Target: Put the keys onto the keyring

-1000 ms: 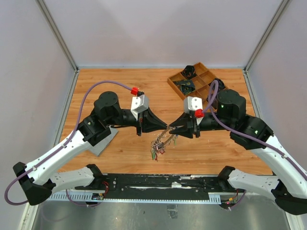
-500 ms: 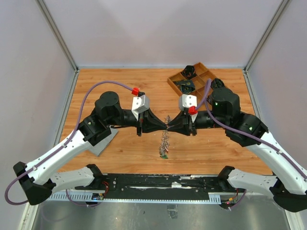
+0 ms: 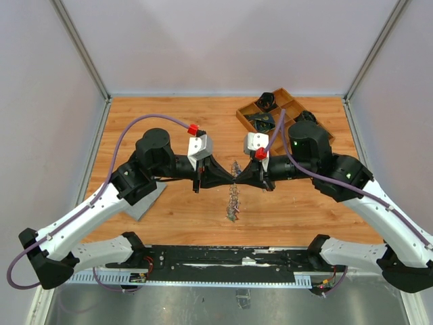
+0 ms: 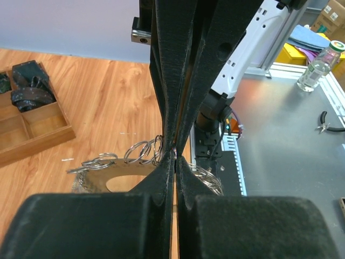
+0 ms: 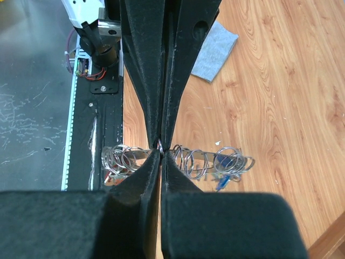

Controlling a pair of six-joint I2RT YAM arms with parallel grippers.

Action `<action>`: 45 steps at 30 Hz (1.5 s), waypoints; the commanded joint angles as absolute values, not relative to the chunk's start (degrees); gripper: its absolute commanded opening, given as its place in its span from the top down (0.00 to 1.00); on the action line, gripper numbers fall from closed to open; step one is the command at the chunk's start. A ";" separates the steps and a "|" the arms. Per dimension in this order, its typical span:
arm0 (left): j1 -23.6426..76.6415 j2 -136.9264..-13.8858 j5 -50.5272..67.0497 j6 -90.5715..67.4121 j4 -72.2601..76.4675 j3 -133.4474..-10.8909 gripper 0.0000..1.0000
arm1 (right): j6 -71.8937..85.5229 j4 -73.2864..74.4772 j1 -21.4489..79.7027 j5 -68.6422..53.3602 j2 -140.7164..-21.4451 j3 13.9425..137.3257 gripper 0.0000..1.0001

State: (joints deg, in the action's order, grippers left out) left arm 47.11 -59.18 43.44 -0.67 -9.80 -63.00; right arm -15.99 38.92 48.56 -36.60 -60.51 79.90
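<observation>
The keyring (image 3: 234, 193) hangs edge-on above the table's middle, held where my two grippers meet tip to tip. Keys (image 3: 233, 211) with small tags dangle from its lower end. My left gripper (image 3: 232, 178) is shut on the ring's upper rim. My right gripper (image 3: 239, 178) is shut on the same spot from the other side. In the left wrist view the keyring (image 4: 116, 175) is a flat silver band strung with small split rings behind the left gripper (image 4: 175, 155). The right wrist view shows the keyring (image 5: 194, 159) crossing behind the right gripper (image 5: 160, 150), with a blue tag (image 5: 223, 181).
A wooden compartment tray (image 3: 287, 95) with dark items stands at the back right; it also shows as the tray (image 4: 38, 145) in the left wrist view. A grey cloth (image 3: 145, 198) lies under the left arm, the same cloth (image 5: 214, 51) in the right wrist view.
My right gripper has moved left to meet the left one and its jaws have shut. The keyring has swung from a spread, slanted hang to hanging straight down, edge-on.
</observation>
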 commanded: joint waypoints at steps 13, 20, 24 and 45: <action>47.46 -55.79 43.71 -4.86 -0.12 -66.30 0.65 | -6.82 20.42 49.49 -35.46 -52.47 71.33 1.00; 47.46 -51.92 40.18 -9.56 6.53 -64.13 0.62 | 3.82 0.69 49.56 -33.66 -45.32 62.59 1.00; 47.46 -51.18 38.77 -9.67 6.56 -63.02 0.68 | 8.60 -8.96 49.51 -31.87 -43.70 59.11 1.00; 47.46 -51.42 38.41 -11.87 13.14 -59.40 0.77 | 21.55 -34.35 49.54 -29.11 -43.39 51.68 1.00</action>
State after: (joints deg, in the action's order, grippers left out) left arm 47.13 -51.64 39.35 -10.57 8.51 -60.60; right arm 19.55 -26.33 49.01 -28.91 -44.05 51.44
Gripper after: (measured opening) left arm 0.216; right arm 0.011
